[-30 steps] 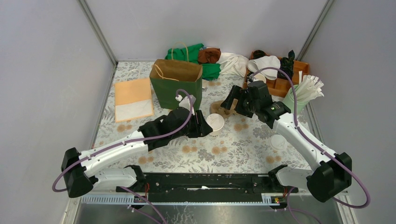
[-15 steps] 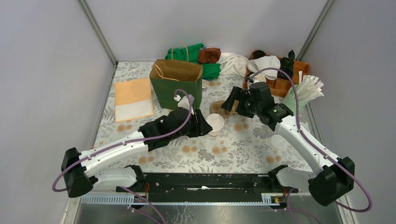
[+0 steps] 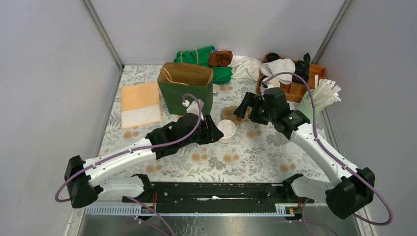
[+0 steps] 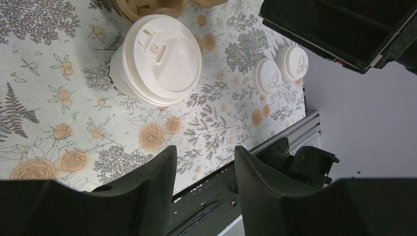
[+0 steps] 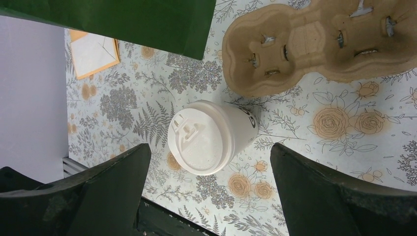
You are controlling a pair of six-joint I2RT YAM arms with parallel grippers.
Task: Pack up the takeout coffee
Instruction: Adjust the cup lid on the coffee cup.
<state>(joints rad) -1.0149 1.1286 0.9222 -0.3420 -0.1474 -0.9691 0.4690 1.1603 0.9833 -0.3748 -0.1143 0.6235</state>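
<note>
The takeout coffee is a small white paper cup with a white lid, standing upright on the floral table. In the left wrist view the coffee stands ahead of the fingers and apart from them. My left gripper is open and empty just left of the cup, and also shows in its wrist view. My right gripper is wide open and empty above and right of the cup. In the right wrist view my right gripper has the coffee between its spread fingers and below them.
A brown pulp cup carrier lies just behind the cup, to the right of an upright green paper bag. An orange envelope lies at the left. Two loose lids lie at the right. A wooden tray and a mint cup of straws stand back right.
The right arm has shifted slightly to the right. The left arm and the cup have not moved.
</note>
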